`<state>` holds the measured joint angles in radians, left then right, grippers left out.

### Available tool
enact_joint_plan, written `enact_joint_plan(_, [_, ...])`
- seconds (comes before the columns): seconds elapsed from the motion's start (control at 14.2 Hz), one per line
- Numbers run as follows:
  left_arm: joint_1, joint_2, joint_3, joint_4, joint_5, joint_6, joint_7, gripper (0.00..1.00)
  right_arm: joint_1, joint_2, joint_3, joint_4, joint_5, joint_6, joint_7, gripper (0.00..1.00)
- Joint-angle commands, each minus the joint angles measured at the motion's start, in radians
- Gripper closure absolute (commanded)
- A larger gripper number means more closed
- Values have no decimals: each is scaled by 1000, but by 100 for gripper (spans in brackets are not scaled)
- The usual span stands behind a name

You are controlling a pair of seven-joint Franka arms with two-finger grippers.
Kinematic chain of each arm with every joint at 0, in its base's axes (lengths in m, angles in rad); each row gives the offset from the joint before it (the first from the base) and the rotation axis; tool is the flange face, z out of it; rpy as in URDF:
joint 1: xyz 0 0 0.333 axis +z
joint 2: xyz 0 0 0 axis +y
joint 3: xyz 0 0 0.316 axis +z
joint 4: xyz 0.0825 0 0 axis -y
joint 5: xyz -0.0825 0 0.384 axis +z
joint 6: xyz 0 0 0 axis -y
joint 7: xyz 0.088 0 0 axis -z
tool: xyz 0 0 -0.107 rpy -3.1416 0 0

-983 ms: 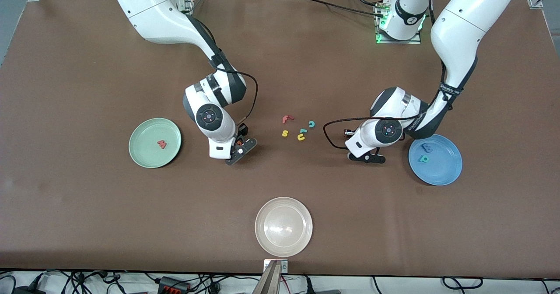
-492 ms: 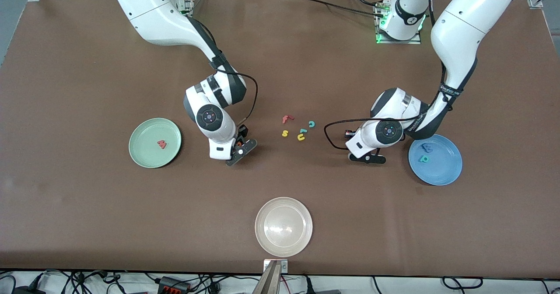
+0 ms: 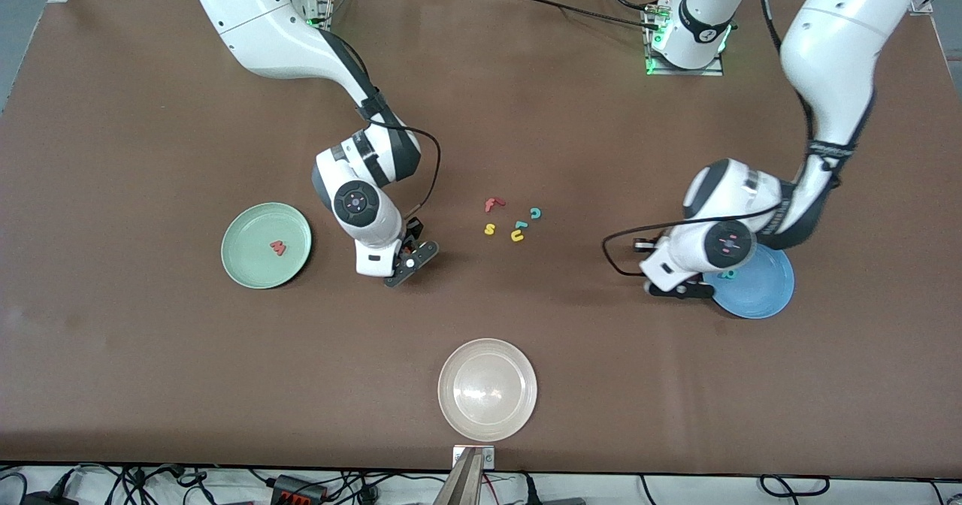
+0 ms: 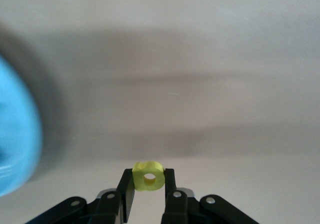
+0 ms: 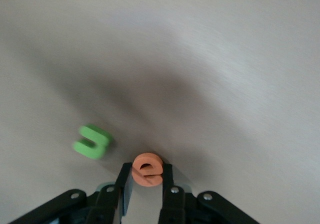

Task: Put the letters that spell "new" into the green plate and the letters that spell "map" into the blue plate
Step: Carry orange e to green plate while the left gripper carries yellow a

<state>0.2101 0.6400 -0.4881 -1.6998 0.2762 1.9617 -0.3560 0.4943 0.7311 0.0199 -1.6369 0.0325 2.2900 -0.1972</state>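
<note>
Nearest my camera I see the whitish-beige plate point(image 3: 487, 389) sitting alone on the brown tabletop point(image 3: 150, 355).

Farther up, toward the left arm's end, the left hand point(image 3: 680, 289) hangs over the tabletop at the rim of the blue plate point(image 3: 760, 294). In the left wrist view its two fingers are clenched on the yellow a point(image 4: 148, 175), pinched flat between the pads with its round hole facing the lens; the blue plate's edge shows as a bright blur at the side of that view. On the plate I can pick out only a sliver of the teal p point(image 3: 727, 273) under the arm's wrist; the m I cannot see.

Toward the right arm's end, the right hand point(image 3: 406, 264) is low over the tabletop beside the green plate point(image 3: 248, 264). Its fingers grasp the orange e point(image 5: 147, 169), held face-on to the right wrist camera, long axis running across the gap between the fingers. The green n point(image 5: 91, 141) lies flat on the tabletop just beside that hand, its open end pointing away from the e. The salmon-red w point(image 3: 278, 247) lies flat in the green plate, slightly tilted.

Farthest of all, between the two arms, the spare letters point(image 3: 512, 222) lie in a loose cluster.
</note>
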Motion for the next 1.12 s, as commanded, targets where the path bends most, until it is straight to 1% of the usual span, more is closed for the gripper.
enact_joint_plan(0.0, [55,-9,3,72,62,-98,136,81,-110,-96,0,-20,-6,-166,2,94])
enact_joint_plan(0.07, [90,-9,2,74,102,-95,196,81,-144,-131,-18,-44,-6,-193,2,94])
enact_joint_plan(0.21, [149,4,3,72,152,-84,280,80,-207,-191,-28,-116,-8,-201,2,94])
enact_joint_plan(0.28, [164,18,3,72,170,-73,294,80,-230,-205,-31,-145,-8,-199,2,94])
enact_joint_plan(0.35, [166,27,6,71,181,-60,298,76,-255,-211,-43,-162,-8,-201,1,94])
enact_joint_plan(0.56, [215,55,8,61,241,-18,302,67,-290,-219,-48,-211,-10,-192,-10,94])
enact_joint_plan(0.63, [215,64,8,63,257,-15,302,46,-287,-220,-48,-237,-8,-179,-8,94])
enact_joint_plan(0.7, [216,73,8,63,264,0,302,7,-286,-220,-46,-248,-8,-167,-5,94])
enact_joint_plan(0.77, [219,76,8,63,264,9,302,0,-284,-216,-46,-256,-6,-159,-5,93])
enact_joint_plan(0.84, [222,73,8,63,264,8,302,0,-284,-213,-46,-271,-8,-141,-8,92])
enact_joint_plan(0.91, [219,69,5,66,264,2,302,0,-284,-213,-46,-288,-6,-120,-8,85])
enact_joint_plan(0.98, [218,63,-1,71,264,-1,301,0,-284,-211,-46,-297,-6,-110,-7,63])
enact_joint_plan(1.05, [218,53,-7,74,262,-1,299,0,-286,-210,-46,-296,-6,-110,2,10])
